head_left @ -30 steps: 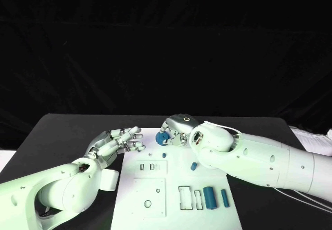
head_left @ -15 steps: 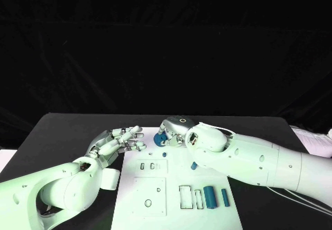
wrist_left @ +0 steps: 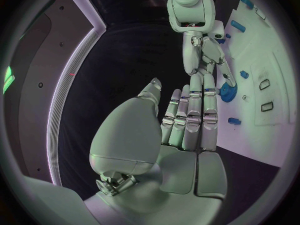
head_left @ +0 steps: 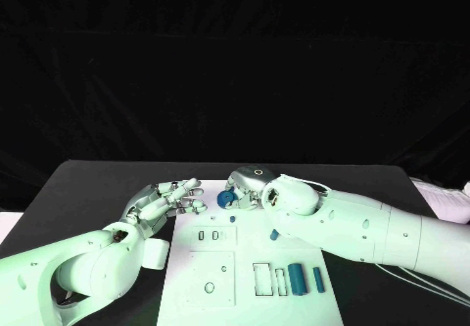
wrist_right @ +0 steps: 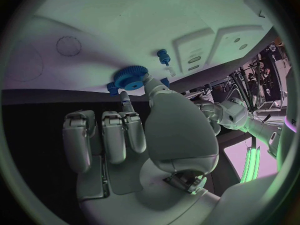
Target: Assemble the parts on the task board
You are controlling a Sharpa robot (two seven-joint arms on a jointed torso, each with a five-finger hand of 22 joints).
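My right hand (head_left: 250, 182) is over the far end of the white task board (head_left: 221, 282) and pinches a blue gear (head_left: 226, 197) between thumb and a finger. The right wrist view shows the gear (wrist_right: 130, 76) at the fingertips, just off the board, with a small blue peg (wrist_right: 164, 55) standing beyond it. The peg (head_left: 232, 219) stands in the board just nearer than the gear. My left hand (head_left: 164, 201) is open at the board's far left corner, its fingers (wrist_left: 190, 110) straight and pointing toward the gear (wrist_left: 226, 91), apart from it.
A small blue piece (head_left: 274, 235) lies mid-board, and two longer blue pieces (head_left: 296, 279) (head_left: 318, 280) lie beside rectangular slots near the front right. The white block (head_left: 157, 256) by the board's left edge is part of my left arm. Black table (head_left: 88, 190) surrounds the board.
My right hand has edged slightly left with the blue gear in its pinch. My left hand has hardly moved.
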